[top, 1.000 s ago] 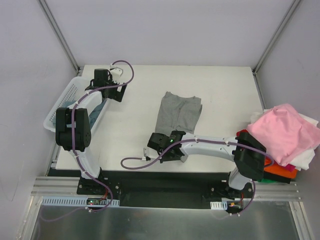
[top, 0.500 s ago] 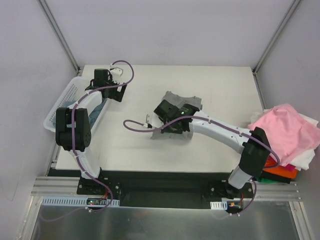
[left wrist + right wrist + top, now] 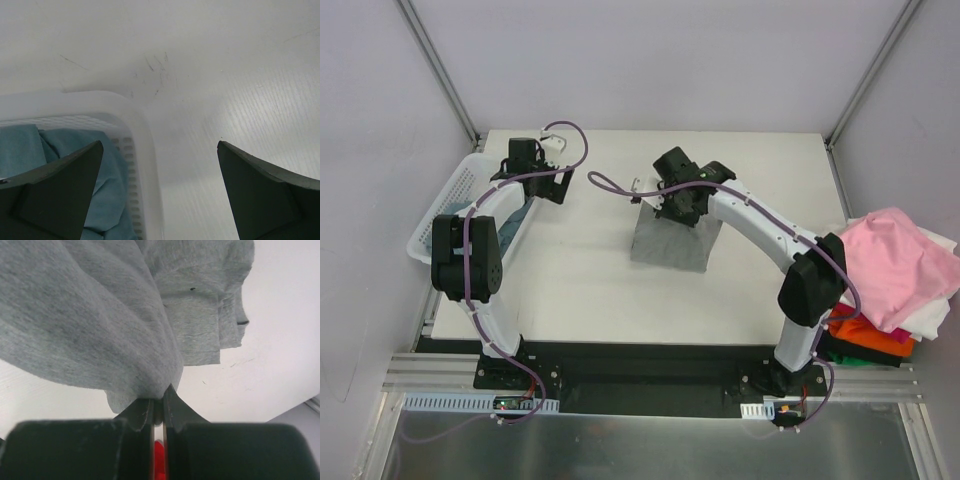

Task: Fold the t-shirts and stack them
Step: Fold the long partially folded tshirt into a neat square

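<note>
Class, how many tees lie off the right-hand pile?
2: the grey tee mid-table, pinched by the right hand; the blue tee in the basket, left. Others may hide beneath it.

The heather-grey t-shirt (image 3: pixel 100 315) is soft matt cloth; the basket (image 3: pixel 145 145) smooth white plastic.

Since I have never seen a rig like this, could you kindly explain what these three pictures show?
Two robot arms are bolted at the near edge of a table. The wide picture looks down from above and behind them; the other two come from cameras on their wrists. The right gripper is shut on a fold of the grey t-shirt, which lies mid-table. The left gripper stands open over a corner of the white basket, where a blue-teal t-shirt lies. Off the table's right edge sits a pile with a pink t-shirt on top.
</note>
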